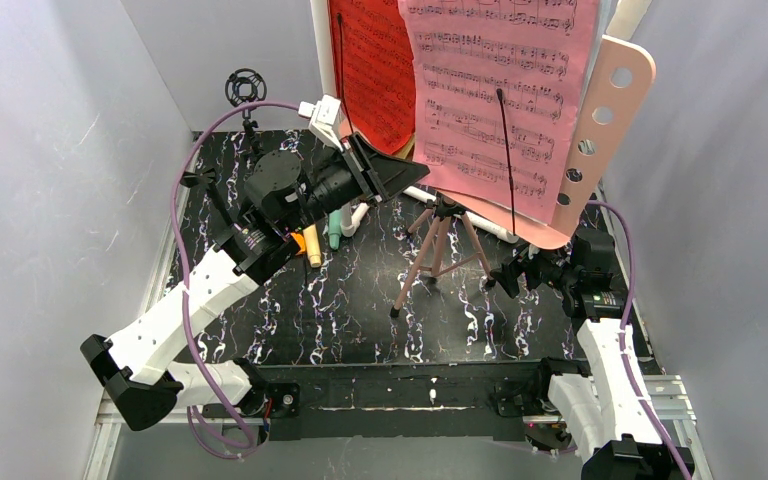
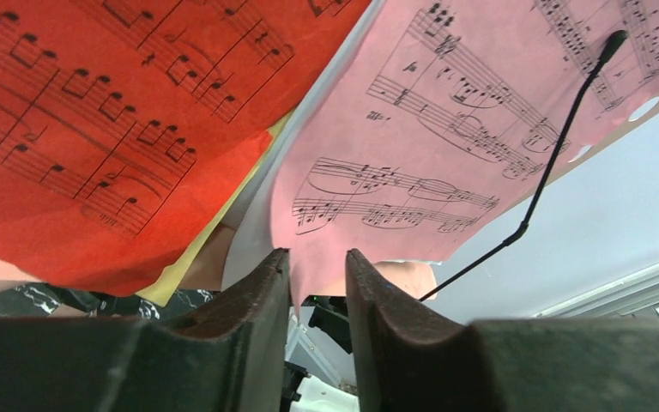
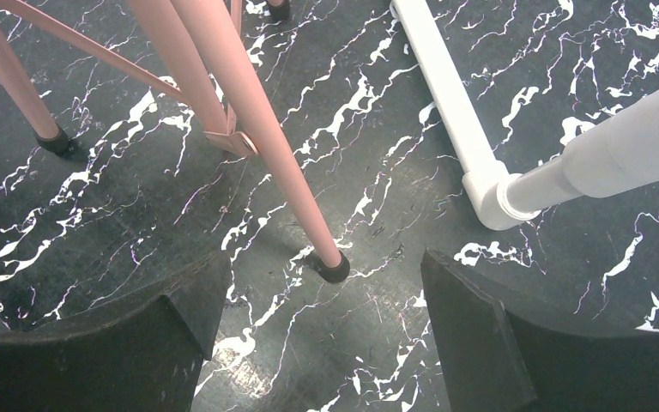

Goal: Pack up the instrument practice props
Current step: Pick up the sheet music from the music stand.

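Reaching up toward the stand (image 1: pixel 605 130), the left tool (image 2: pixel 315 268) holds its fingers a narrow gap apart around the bottom corner of the pink sheet (image 2: pixel 446 129), not visibly pressing it. The red folder (image 2: pixel 94 129) hangs just left of that sheet. The right tool (image 3: pixel 322 339) sits low over the tabletop (image 3: pixel 94 215), fingers wide apart either side of a tripod foot (image 3: pixel 333 270). A few coloured cylinders (image 1: pixel 333 228) lie under the left arm, near the white pipe (image 3: pixel 446 94).

The left arm (image 1: pixel 195 295) and right arm (image 1: pixel 615 385) wore white shells over black joints — purple cables (image 1: pixel 182 215) trailing, the left gripper (image 2: pixel 316 257) matte black.
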`<state>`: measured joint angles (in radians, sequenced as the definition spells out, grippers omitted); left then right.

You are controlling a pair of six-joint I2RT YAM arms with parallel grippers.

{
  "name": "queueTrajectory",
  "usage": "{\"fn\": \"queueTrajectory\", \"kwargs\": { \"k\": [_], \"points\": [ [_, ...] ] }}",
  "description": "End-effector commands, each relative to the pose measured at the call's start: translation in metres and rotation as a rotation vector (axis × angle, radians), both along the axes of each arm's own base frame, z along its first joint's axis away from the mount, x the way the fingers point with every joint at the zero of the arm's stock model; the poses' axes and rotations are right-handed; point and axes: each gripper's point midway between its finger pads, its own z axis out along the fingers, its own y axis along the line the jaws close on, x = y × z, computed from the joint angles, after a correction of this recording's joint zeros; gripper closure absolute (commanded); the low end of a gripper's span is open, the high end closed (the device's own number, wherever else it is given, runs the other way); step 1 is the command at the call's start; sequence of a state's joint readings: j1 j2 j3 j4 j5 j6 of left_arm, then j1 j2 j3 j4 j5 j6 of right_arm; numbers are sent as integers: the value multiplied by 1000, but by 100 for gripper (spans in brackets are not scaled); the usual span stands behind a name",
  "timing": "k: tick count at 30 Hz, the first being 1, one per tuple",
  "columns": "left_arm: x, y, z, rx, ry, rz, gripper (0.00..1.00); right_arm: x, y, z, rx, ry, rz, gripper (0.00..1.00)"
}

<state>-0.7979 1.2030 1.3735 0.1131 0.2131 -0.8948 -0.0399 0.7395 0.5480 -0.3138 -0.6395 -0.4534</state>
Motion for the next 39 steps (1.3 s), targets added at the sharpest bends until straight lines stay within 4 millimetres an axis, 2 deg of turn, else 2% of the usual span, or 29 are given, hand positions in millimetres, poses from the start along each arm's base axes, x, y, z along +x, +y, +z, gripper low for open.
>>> {"fn": "queueTrajectory", "kwargs": {
  "k": [1,4,10,11,14,17,18,19,23,25,31,39],
  "points": [
    [-6,6,29,-78,-65,-4,69,6,1,21,1,-60,18,9],
    [-3,5,31,-83,-63,5,60,6,1,21,1,-62,17,9],
    [6,-1,27,-79,-45,20,59,6,1,22,0,-63,18,9],
    [7,-2,27,-79,-43,16,61,6,1,22,0,-63,17,9],
    [7,-6,28,-77,-43,-2,83,6,1,22,0,-61,18,9],
    [4,-3,25,-71,-49,-1,91,6,1,22,0,-63,19,9],
    [1,2,23,-64,-63,13,93,5,1,22,1,-62,20,9],
    [-3,12,23,-53,-110,36,100,5,2,22,2,-63,23,9],
    [-19,35,30,11,-300,74,100,5,1,22,2,-60,20,9],
    [-28,47,27,41,-374,90,100,5,1,21,2,-58,22,9],
    [-23,76,3,141,-432,220,100,6,1,19,2,-51,21,9],
    [-20,95,-5,208,-459,298,100,6,1,19,3,-50,22,9]
  ]
}}
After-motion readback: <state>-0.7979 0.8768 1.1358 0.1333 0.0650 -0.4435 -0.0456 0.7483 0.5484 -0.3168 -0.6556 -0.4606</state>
